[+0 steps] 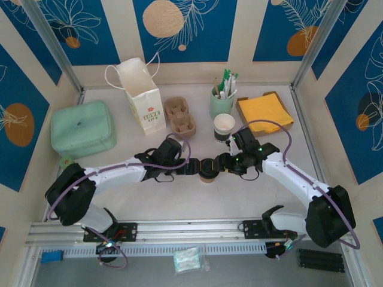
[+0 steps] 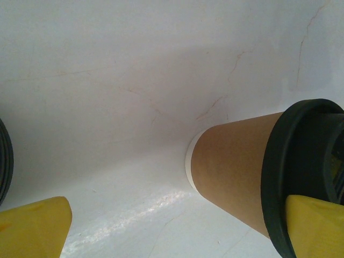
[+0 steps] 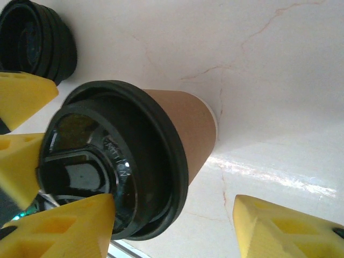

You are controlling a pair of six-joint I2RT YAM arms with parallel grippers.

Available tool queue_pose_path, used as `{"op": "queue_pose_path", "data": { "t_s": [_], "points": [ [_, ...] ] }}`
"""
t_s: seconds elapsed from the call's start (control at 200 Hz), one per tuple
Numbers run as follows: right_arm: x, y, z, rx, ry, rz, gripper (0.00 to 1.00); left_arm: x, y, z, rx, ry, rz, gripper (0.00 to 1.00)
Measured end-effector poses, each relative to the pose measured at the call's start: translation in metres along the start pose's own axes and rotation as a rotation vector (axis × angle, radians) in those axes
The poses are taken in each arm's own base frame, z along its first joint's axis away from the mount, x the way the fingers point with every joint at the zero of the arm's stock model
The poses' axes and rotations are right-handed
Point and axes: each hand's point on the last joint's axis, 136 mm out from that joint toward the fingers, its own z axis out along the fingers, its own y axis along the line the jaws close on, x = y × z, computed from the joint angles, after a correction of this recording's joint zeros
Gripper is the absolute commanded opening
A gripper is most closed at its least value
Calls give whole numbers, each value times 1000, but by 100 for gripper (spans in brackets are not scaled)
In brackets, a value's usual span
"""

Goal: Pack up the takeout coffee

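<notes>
takeout coffee (image 1: 224, 125) stood upright just beyond the right gripper (image 1: 218, 165), toward the table's far edge; it was half open, the left gripper (image 1: 192, 167) wide open, both empty beside a brown lidded cup (image 1: 207, 174).

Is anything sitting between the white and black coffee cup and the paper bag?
Yes. The brown cardboard cup carrier lies directly between the coffee cup and the paper bag, close beside the bag.

My fingertip pads (image 3: 279, 226) are matt yellow plastic. The brown cup (image 3: 188, 121) is matt kraft paper; its lid (image 3: 107, 177) is glossy black plastic. The tabletop (image 3: 279, 70) is smooth, glossy, white, marble-veined. The takeout coffee cup (image 1: 224, 122) is smooth white paper.
</notes>
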Motion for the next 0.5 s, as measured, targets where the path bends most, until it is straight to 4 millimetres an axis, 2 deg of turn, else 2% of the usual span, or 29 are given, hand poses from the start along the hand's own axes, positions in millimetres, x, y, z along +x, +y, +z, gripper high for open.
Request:
{"op": "queue_pose_path", "data": {
  "t_s": [0.3, 0.5],
  "points": [
    [-17, 5, -24, -62, -79, 26, 60, 0, 1, -4, -27, 18, 6, 100],
    [-15, -5, -23, -58, -76, 59, 56, -1, 2, -5, -41, 24, 4, 100]
  ]
}}
